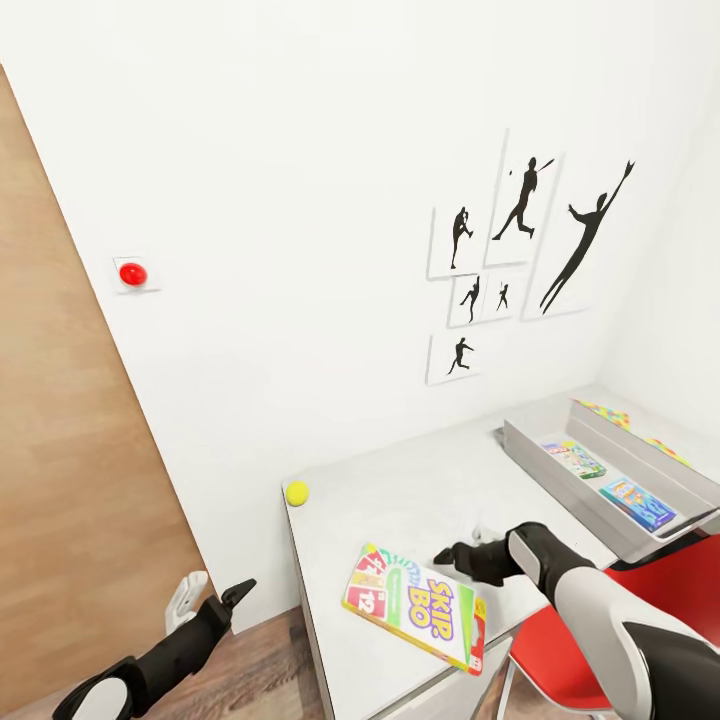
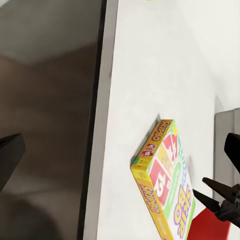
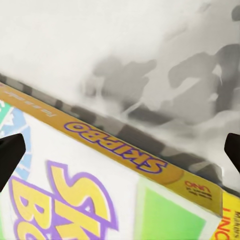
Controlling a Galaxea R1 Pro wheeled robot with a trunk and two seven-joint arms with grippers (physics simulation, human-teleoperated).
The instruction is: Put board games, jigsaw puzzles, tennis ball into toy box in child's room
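Both jaws stood apart and held nothing: the right gripper (image 1: 452, 556) hovered wide just beside the far edge of the Skip-Bo board game (image 1: 418, 605), which lay flat on the table (image 1: 400, 490) partly over its near edge; the left gripper (image 1: 212, 592), also parted, hung off the table's end, well apart from the box. Beyond the right jaws, the toy box (image 1: 560, 480) already contained two smaller game boxes (image 1: 637, 503). Jigsaw puzzles (image 1: 606, 413) lay behind it, and the tennis ball (image 1: 297, 492) sat at the table corner. By this judgement, roughly a third was done.
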